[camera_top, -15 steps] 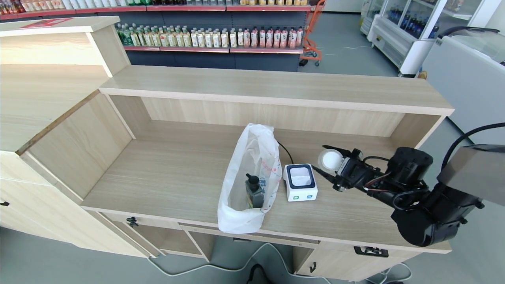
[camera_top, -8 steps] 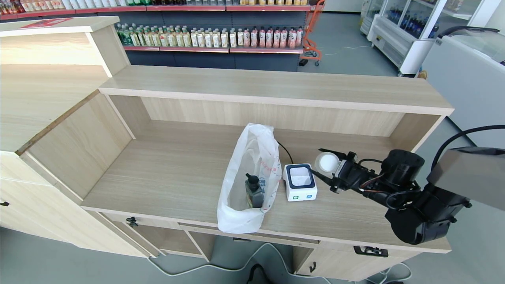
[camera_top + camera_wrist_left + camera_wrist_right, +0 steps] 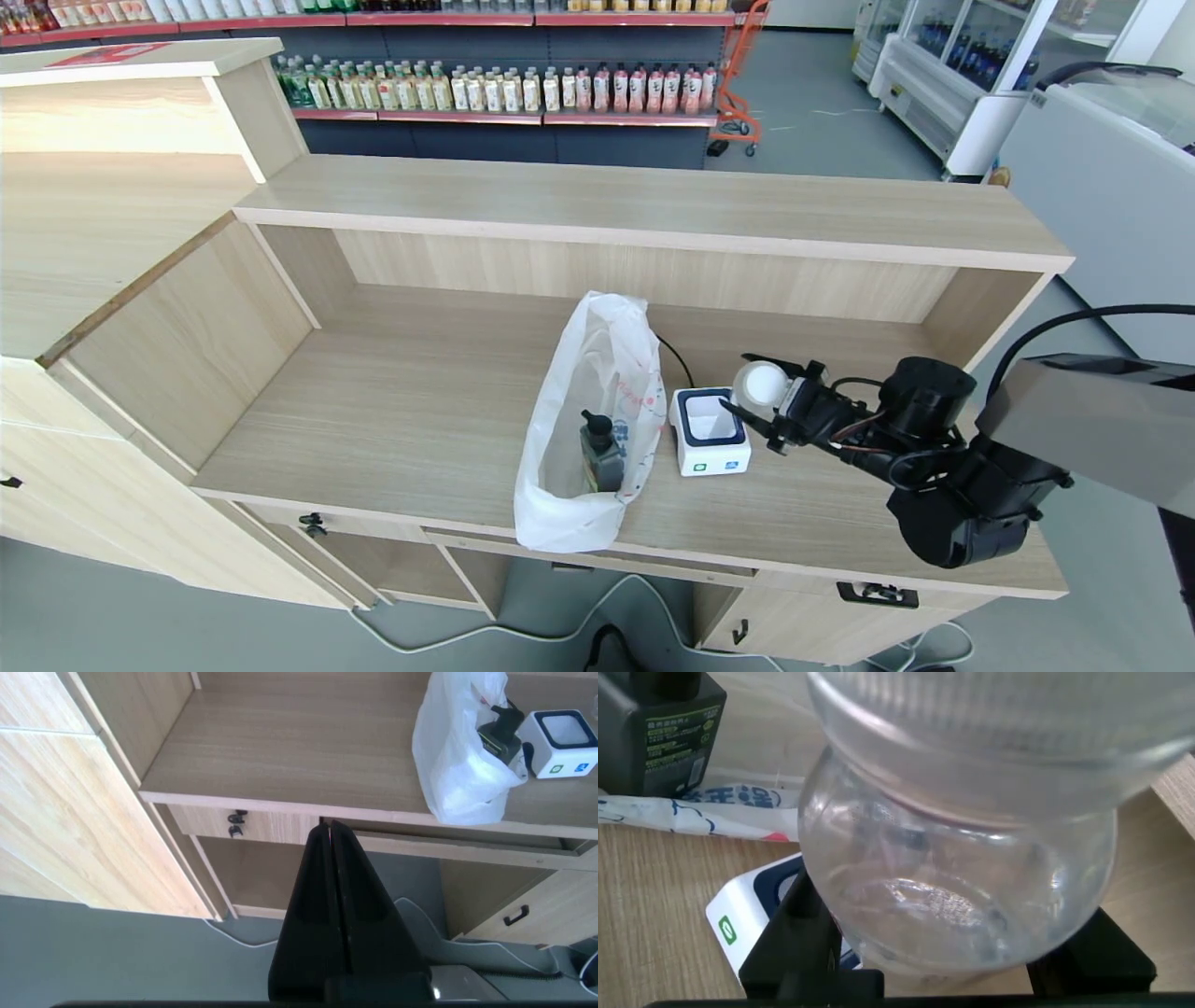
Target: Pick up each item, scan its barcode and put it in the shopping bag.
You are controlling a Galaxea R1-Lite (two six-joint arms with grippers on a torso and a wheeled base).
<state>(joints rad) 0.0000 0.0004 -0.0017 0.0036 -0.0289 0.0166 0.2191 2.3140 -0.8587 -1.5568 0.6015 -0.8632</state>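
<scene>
Bottle (image 3: 602, 455) in bag (image 3: 571, 518), scanner (image 3: 711, 453) right of bag, jar (image 3: 758, 385) beside scanner

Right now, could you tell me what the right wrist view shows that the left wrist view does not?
Right wrist view, not the left: a clear jar gripped in the right hand. Left wrist view, not the right: the shut left hand out in front of the counter, and the drawer fronts. Both: the shopping bag, the dark bottle in it and the white scanner.
</scene>
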